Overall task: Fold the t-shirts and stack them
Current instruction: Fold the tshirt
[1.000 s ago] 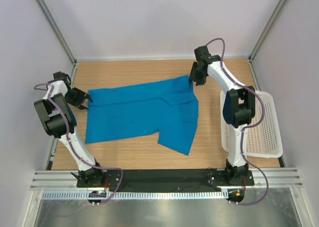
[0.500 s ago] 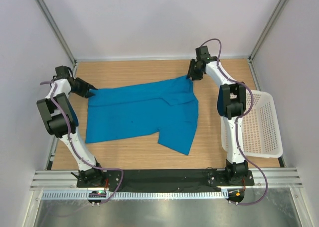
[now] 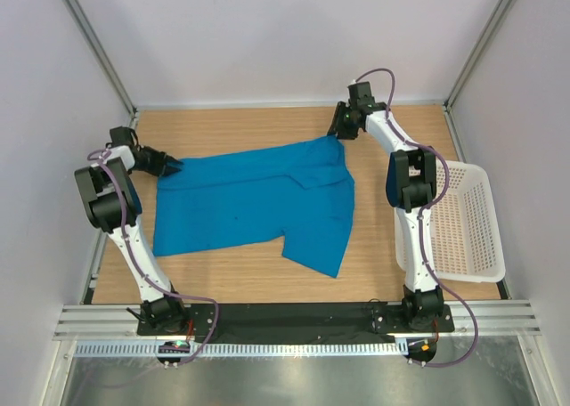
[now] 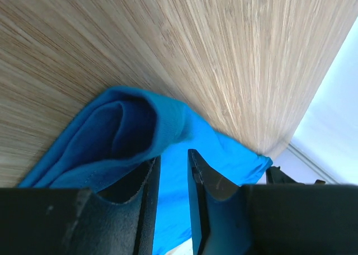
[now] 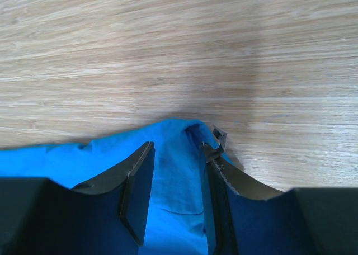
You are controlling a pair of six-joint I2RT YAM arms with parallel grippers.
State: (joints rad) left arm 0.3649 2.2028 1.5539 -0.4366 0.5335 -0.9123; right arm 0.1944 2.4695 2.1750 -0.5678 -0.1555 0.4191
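Observation:
One bright blue t-shirt (image 3: pixel 254 201) lies folded in half lengthwise on the wooden table (image 3: pixel 232 125). My left gripper (image 3: pixel 166 164) is at the shirt's far left corner. In the left wrist view its fingers (image 4: pixel 170 171) stand a narrow gap apart, with a rolled fold of the shirt (image 4: pixel 134 126) at the tips and cloth showing through the gap. My right gripper (image 3: pixel 338 132) is at the shirt's far right corner. In the right wrist view its fingers (image 5: pixel 178 165) are apart and straddle the cloth corner (image 5: pixel 176 143), not pressed on it.
A white lattice basket (image 3: pixel 463 219) stands at the right edge of the table, beside the right arm. White walls and metal frame posts close in the back and both sides. Bare wood (image 3: pixel 383 246) lies between the shirt and the basket.
The left gripper has edged a little to the right at the shirt's far left corner and its wrist has moved back. The right gripper has edged a little farther back at the right corner. The shirt has not moved.

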